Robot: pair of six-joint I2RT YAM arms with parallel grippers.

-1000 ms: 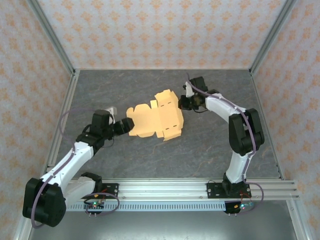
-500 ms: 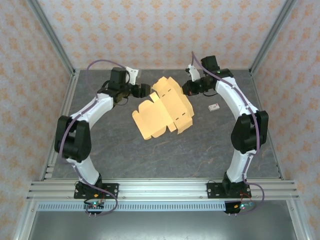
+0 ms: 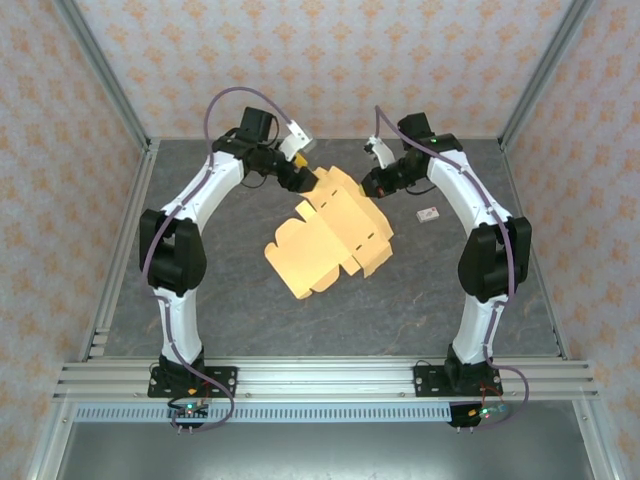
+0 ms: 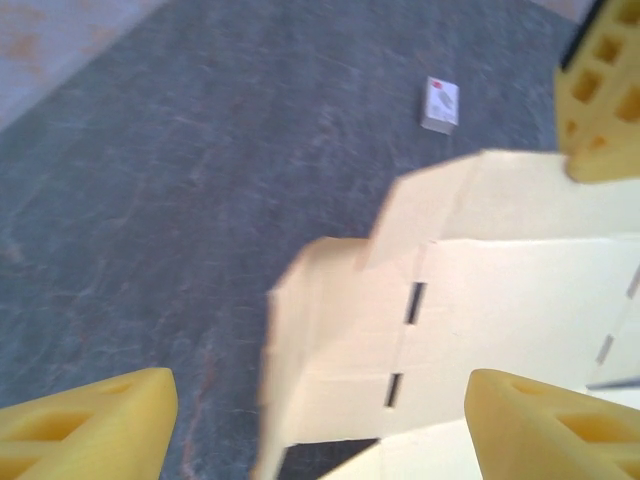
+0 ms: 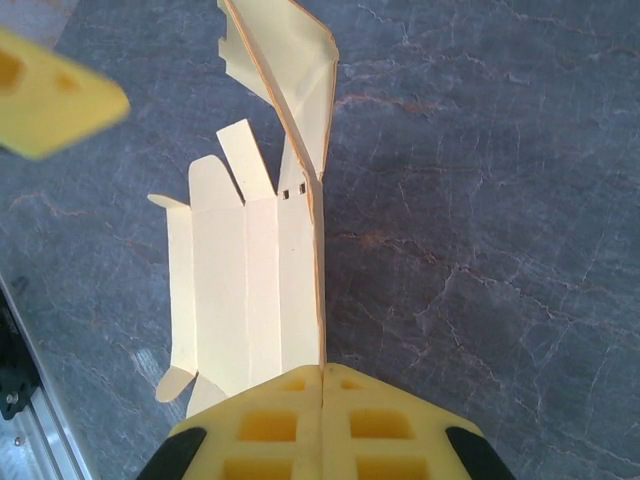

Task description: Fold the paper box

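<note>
Box (image 4: 500, 290) — near flap blurred, right side cropped

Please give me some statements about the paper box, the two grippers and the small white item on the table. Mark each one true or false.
1. The right gripper has its jaws shut on an edge of the paper box. True.
2. The left gripper has its jaws clamped shut. False: the jaws stand wide open, close to the far corner of the sheet.
3. The paper box is folded into a closed box. False: it is an open die-cut sheet with its flaps spread, only partly bent.
4. A small white box lies on the table, apart from the paper box, on the right arm's side. True.
</note>
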